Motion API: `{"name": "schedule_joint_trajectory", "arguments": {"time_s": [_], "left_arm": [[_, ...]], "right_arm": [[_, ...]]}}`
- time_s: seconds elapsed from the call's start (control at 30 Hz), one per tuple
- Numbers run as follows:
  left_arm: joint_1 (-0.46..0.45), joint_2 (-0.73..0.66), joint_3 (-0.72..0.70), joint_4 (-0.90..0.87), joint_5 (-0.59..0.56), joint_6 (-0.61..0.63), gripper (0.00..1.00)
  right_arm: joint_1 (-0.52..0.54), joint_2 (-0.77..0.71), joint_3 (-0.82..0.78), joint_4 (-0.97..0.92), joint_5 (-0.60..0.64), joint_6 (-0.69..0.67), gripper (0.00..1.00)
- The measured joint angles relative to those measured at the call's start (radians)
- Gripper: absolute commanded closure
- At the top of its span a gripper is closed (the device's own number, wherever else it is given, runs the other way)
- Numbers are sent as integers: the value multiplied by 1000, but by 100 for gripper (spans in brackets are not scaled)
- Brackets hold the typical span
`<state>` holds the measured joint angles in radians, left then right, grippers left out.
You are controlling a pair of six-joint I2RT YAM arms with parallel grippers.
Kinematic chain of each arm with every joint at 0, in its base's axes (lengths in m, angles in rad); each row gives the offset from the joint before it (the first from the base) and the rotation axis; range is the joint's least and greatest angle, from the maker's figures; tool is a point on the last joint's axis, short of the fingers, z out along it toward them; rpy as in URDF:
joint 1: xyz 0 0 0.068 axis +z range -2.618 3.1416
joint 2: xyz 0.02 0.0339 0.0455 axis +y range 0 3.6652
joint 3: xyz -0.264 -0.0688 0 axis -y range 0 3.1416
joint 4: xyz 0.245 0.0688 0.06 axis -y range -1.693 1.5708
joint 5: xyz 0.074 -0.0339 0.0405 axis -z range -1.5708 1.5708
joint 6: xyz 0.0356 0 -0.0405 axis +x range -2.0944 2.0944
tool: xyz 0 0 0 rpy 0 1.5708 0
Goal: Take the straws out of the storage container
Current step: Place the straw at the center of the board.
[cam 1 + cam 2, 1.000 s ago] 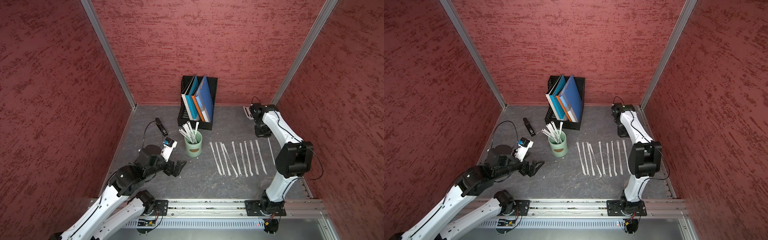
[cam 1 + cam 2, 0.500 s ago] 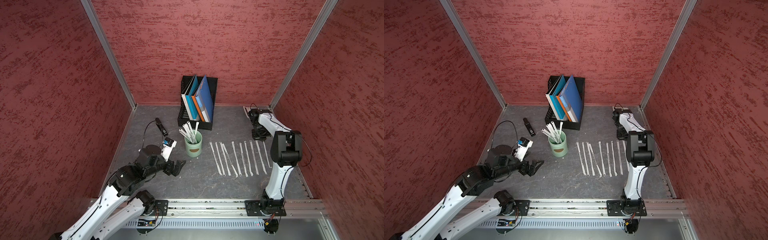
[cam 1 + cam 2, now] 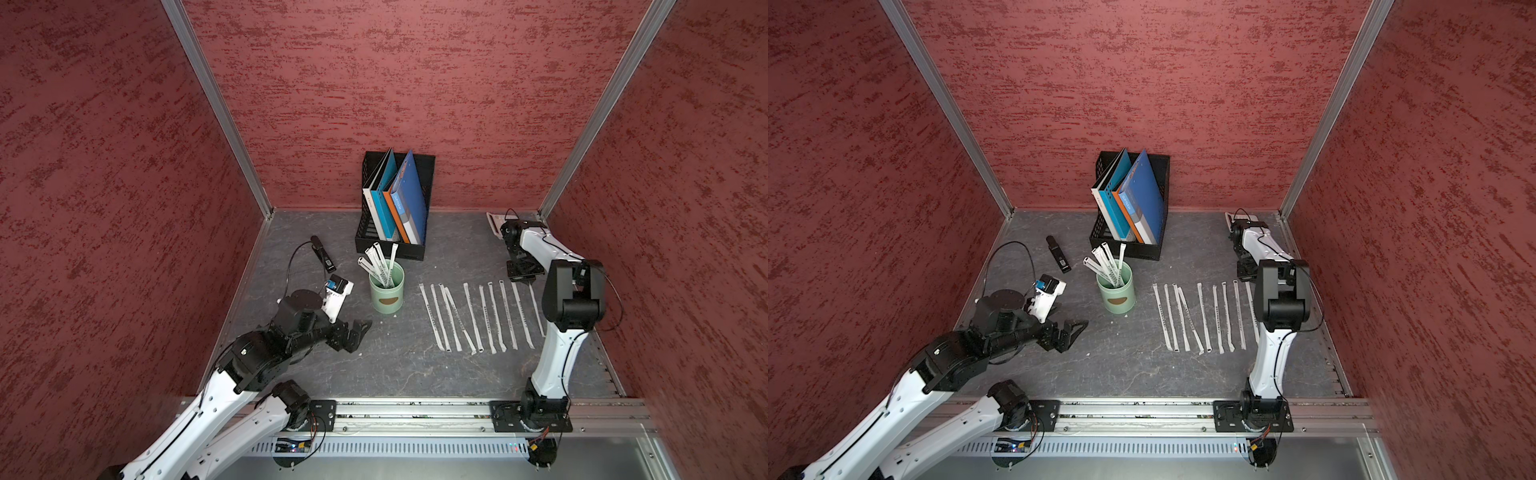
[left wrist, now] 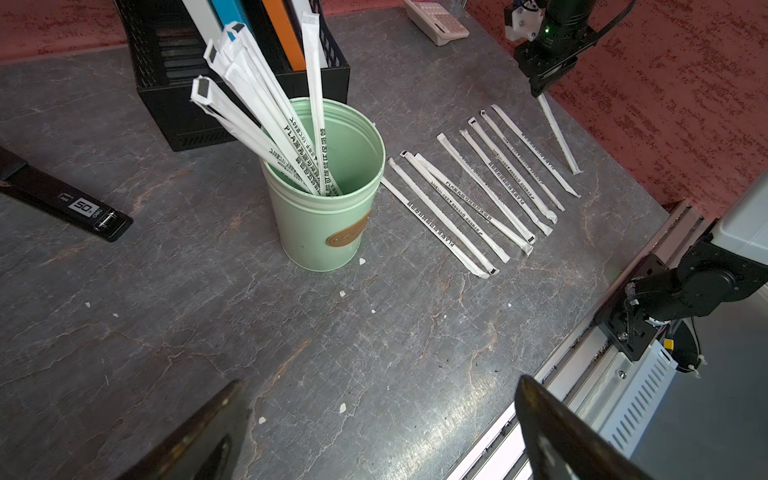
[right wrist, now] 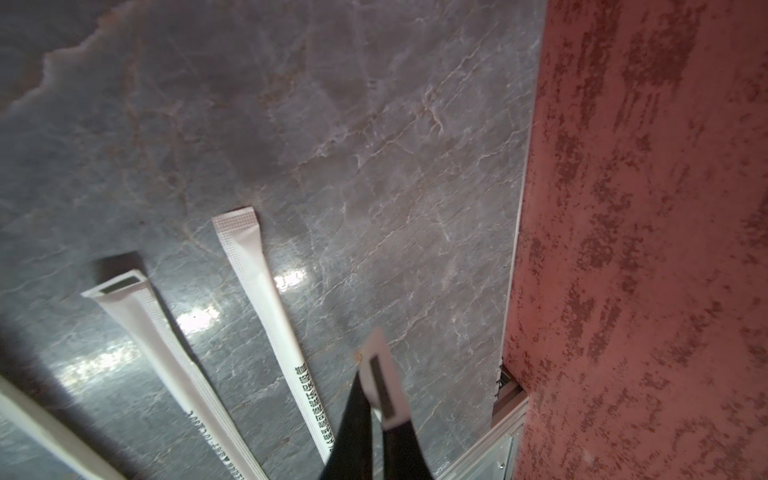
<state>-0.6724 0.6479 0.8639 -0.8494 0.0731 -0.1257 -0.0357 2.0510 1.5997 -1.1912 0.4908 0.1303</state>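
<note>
The storage container (image 3: pixel 386 293) (image 3: pixel 1116 293) (image 4: pixel 324 208) is a mint-green cup, upright on the grey table with several wrapped straws (image 3: pixel 380 264) (image 4: pixel 266 108) leaning out of it. Several more straws (image 3: pixel 469 316) (image 3: pixel 1200 316) (image 4: pixel 478 187) lie in a row to its right. At the right end of that row, my right gripper (image 3: pixel 521 274) (image 4: pixel 540 83) (image 5: pixel 374 403) is shut on the top of one straw (image 5: pixel 380 365) (image 4: pixel 559 137). This straw slants down to the table. My left gripper (image 3: pixel 359 332) (image 3: pixel 1075 332) (image 4: pixel 378 380) stands open and empty, high over the table in front and left of the cup.
A black mesh file rack (image 3: pixel 392 245) with folders stands just behind the cup. A black stick-shaped device (image 3: pixel 324 253) lies left of the cup. A calculator (image 3: pixel 494 222) sits in the back right corner. The red wall (image 5: pixel 644 208) runs close beside the held straw.
The right arm's elbow has swung left, and its gripper has come down slightly with the straw at the row's right end. The left arm has not moved.
</note>
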Motion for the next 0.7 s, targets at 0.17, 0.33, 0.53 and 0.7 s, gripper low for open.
{"name": "schedule_joint_trajectory", "arguments": {"time_s": [0.17, 0.33, 0.53, 0.7], "left_arm": [[0, 0, 0, 0, 0, 0, 0], [0, 0, 0, 0, 0, 0, 0], [0, 0, 0, 0, 0, 0, 0], [0, -1, 0, 0, 0, 0, 0]], "right_arm": [[-6, 37, 0, 10, -1, -4, 97], [-14, 53, 1, 13, -2, -4, 95], [-26, 68, 9, 14, -13, -3, 90], [-31, 73, 9, 17, -18, -3, 87]]}}
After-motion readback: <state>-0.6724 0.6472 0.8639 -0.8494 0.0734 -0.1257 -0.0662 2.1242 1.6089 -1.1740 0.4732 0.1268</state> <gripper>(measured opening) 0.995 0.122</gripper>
